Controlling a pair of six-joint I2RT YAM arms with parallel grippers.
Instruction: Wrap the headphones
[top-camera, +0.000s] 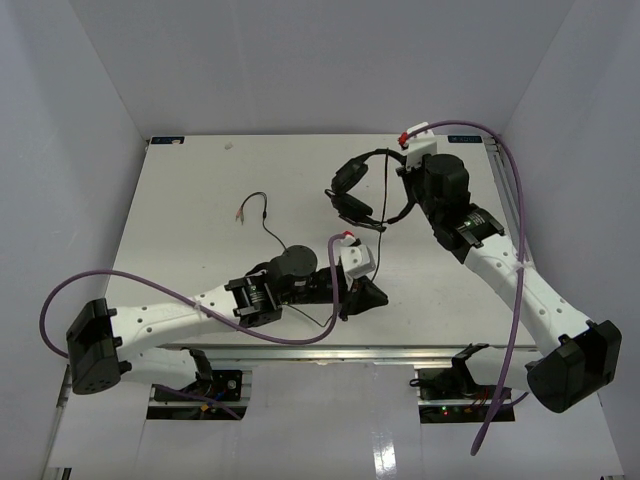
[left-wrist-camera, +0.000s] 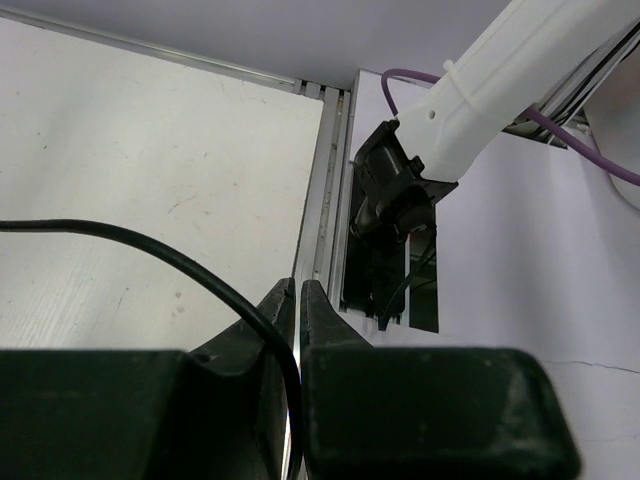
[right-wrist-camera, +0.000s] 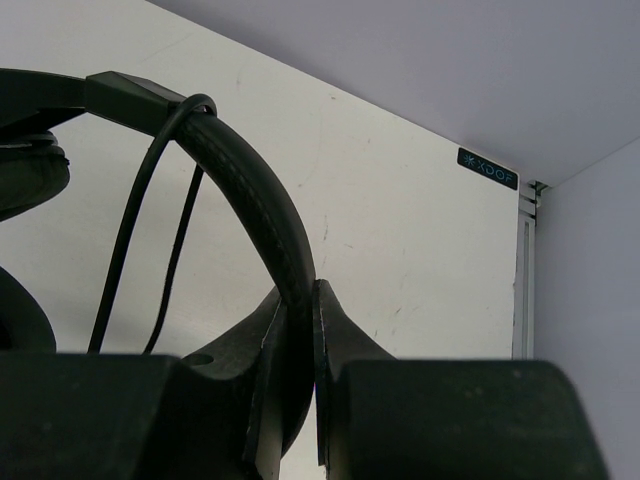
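The black headphones (top-camera: 362, 190) sit at the back right of the table, earcups to the left. My right gripper (top-camera: 408, 195) is shut on the arched headband (right-wrist-camera: 262, 205), which runs between its jaws; the cord (right-wrist-camera: 150, 215) is looped once over the headband. The thin cord (top-camera: 278, 240) trails left across the table to two small coloured plugs (top-camera: 239, 215). My left gripper (top-camera: 352, 305) is near the table's front edge, shut on the cord (left-wrist-camera: 170, 260), which passes between its jaws.
The white table (top-camera: 200, 200) ends at a metal rail (left-wrist-camera: 322, 190) just ahead of my left gripper. My right arm's base (left-wrist-camera: 400, 190) and purple cables (top-camera: 515, 200) lie past the front right edge. White walls close in the back and sides.
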